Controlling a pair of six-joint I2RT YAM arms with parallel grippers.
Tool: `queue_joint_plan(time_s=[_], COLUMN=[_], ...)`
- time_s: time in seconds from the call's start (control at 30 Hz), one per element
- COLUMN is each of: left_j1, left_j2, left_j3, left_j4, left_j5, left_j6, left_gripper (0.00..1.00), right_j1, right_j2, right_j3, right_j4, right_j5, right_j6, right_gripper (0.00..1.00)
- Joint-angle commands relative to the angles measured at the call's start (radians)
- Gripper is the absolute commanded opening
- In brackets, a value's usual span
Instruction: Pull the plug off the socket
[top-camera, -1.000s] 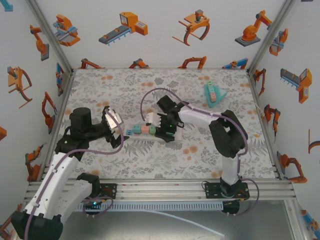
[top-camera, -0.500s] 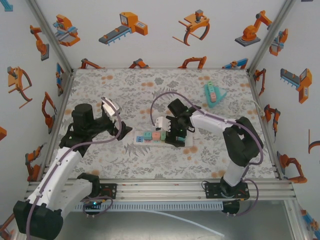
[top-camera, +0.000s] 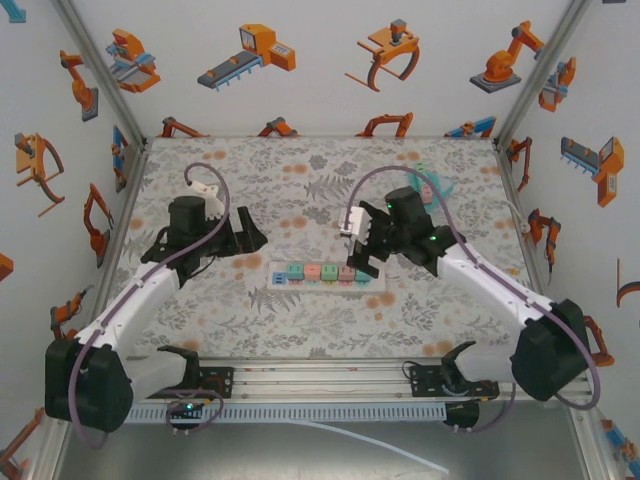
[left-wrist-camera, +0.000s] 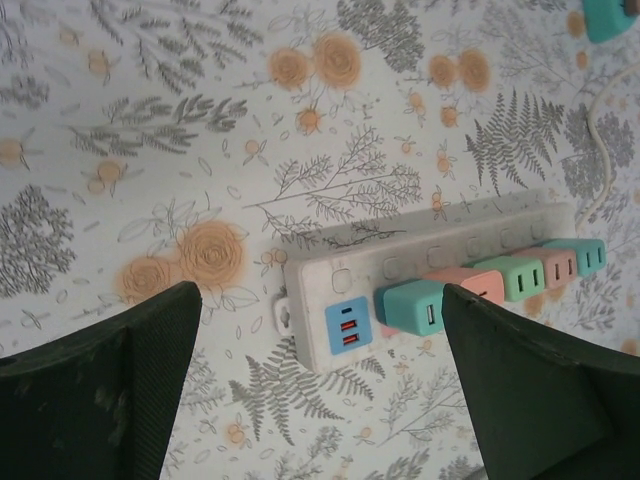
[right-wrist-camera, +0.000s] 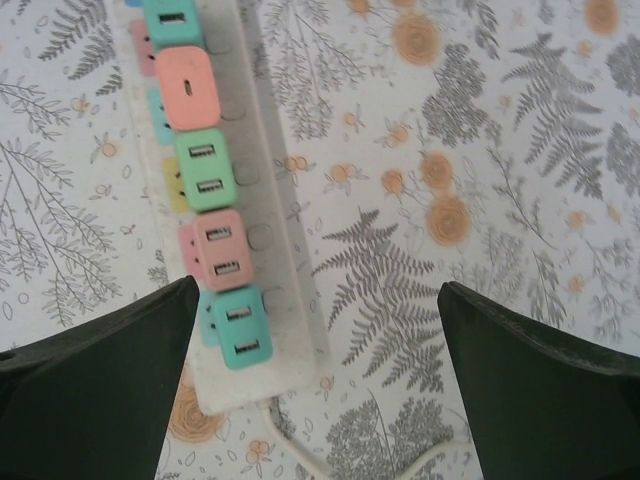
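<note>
A white socket strip (top-camera: 300, 282) lies mid-table with several plugs seated in a row: teal (left-wrist-camera: 412, 305), salmon (left-wrist-camera: 465, 285), green (left-wrist-camera: 515, 275), pink (left-wrist-camera: 555, 265) and teal (left-wrist-camera: 588, 255). A blue USB panel (left-wrist-camera: 347, 328) marks its left end. My left gripper (top-camera: 248, 239) hovers open above and left of that end, apart from it. My right gripper (top-camera: 365, 255) hovers open over the strip's right end, where the teal end plug (right-wrist-camera: 240, 328) and pink plug (right-wrist-camera: 222, 250) sit below its left finger (right-wrist-camera: 95, 385). Nothing is between either pair of jaws.
The strip's white cord (right-wrist-camera: 330, 465) curls away from its right end. A teal holder with small blocks (top-camera: 426, 188) lies at the back right. Patterned walls and an aluminium frame (top-camera: 330, 375) bound the floral table.
The right gripper opened, let go of the strip's right end and rose a good way. The strip slid right and toward the front. The left arm lowered and turned its gripper.
</note>
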Motion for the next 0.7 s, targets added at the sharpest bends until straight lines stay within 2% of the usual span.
queue_joint_plan(time_s=[0.0,0.17,0.27,0.5,0.67], left_j1=[-0.012,-0.043,-0.069,-0.111,-0.142], left_j2=[0.039,0.114,0.164,0.281,0.330], left_j3=[0.057,0.060,0.068,0.088,0.094], left_j4=[-0.112,-0.128,-0.125,-0.137,-0.151], left_j5=[-0.022,-0.005,-0.004,-0.013,-0.013], left_j6=[-0.124,-0.172,-0.179,-0.202,-0.206], left_gripper=[0.95,0.86,0.83,0.78,0.71], right_j1=[-0.041,-0.082,-0.082,-0.079,-0.072], right_j2=[-0.066,-0.087,-0.049,0.072,0.149], right_j3=[-0.074,-0.124,-0.116,-0.094,-0.050], right_j4=[0.041,-0.059,-0.095,-0.008,-0.026], right_j5=[-0.046,0.009,-0.019,-0.099,-0.115], right_j6=[0.010,-0.055,-0.062,-0.030,-0.035], right_gripper=[0.93,0.94,0.93,0.90,0.80])
